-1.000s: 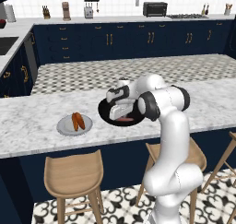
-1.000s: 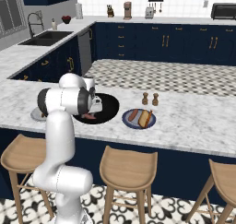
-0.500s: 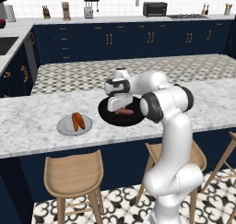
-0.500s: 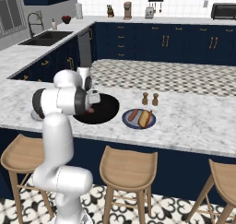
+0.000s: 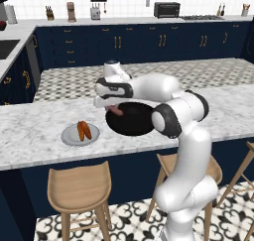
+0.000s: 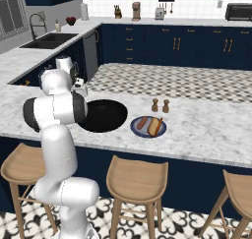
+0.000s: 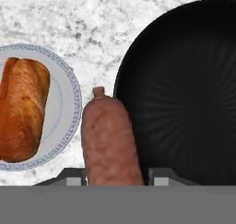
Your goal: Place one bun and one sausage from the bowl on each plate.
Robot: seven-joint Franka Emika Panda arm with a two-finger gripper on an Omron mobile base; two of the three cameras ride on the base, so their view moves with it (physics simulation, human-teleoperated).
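The hand (image 7: 117,181) is holding a sausage (image 7: 109,142) clamped between its fingers, gripping it at one end so the rest is sticking out ahead of the fingertips. The sausage is looking firm but slightly yielding and smooth-skinned, light enough to carry, so a hold nearer its middle would likely be steadier against slipping or swinging. It is hanging above the marble table (image 7: 69,20), over the gap between the black bowl (image 7: 184,98) and the light grey plate (image 7: 64,126), which are lying just beside each other. A bun (image 7: 20,112) is already lying on that plate. Farther along the table, a darker plate (image 6: 148,127) is carrying a bun and a sausage.
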